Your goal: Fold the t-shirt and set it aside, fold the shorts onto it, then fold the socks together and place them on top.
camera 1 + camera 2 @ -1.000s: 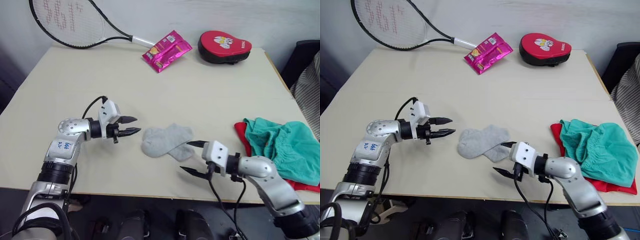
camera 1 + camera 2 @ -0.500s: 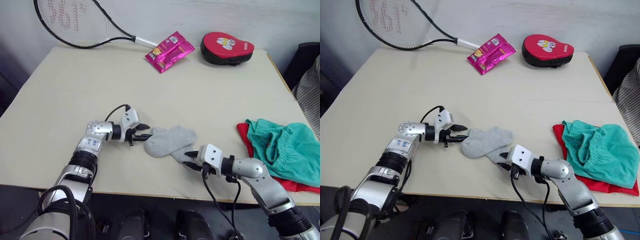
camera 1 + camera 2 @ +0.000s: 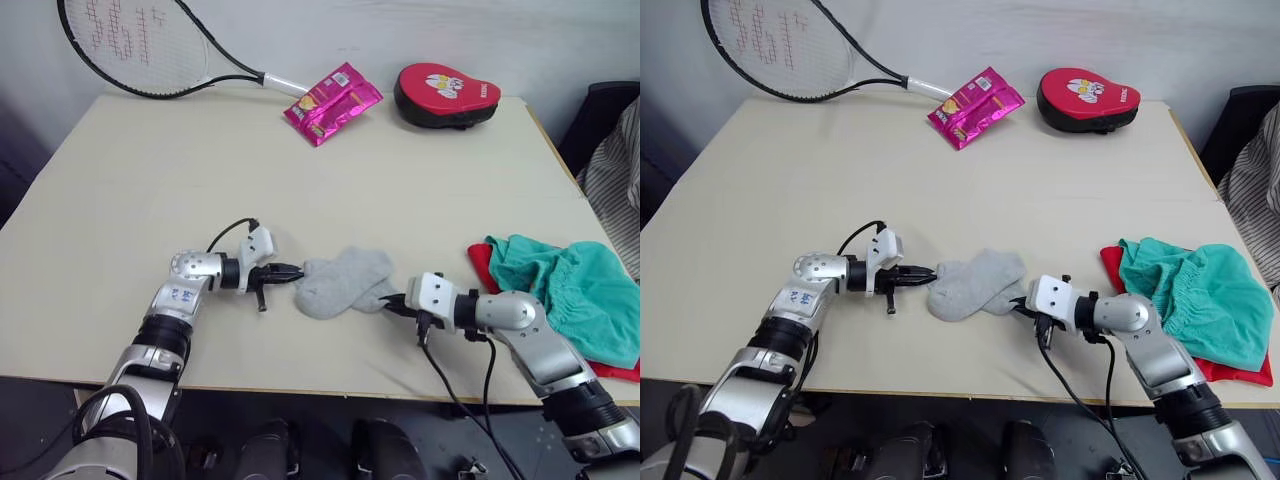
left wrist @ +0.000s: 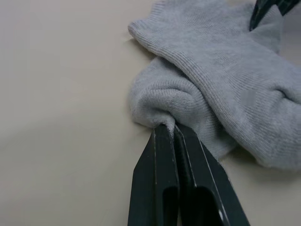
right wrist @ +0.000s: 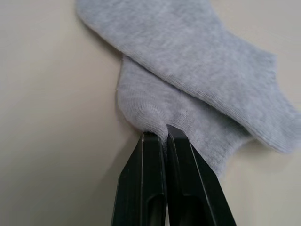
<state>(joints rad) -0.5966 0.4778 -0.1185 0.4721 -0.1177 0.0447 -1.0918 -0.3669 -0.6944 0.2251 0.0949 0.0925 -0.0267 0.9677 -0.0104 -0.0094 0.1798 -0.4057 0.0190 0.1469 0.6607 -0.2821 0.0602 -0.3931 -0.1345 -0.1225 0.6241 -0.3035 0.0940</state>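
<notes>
Along the far edge of the beige worktop (image 3: pixel 150 180): a tennis racket (image 3: pixel 140 45) at the left corner, a pink snack packet (image 3: pixel 332 102) near its handle, a red-and-black padded mitt (image 3: pixel 446 94) further right.

Light-grey socks (image 3: pixel 345 282), teal shorts (image 3: pixel 575 295) over red t-shirt (image 3: pixel 483 266), beige table (image 3: pixel 200 170), seemingly plain.
</notes>
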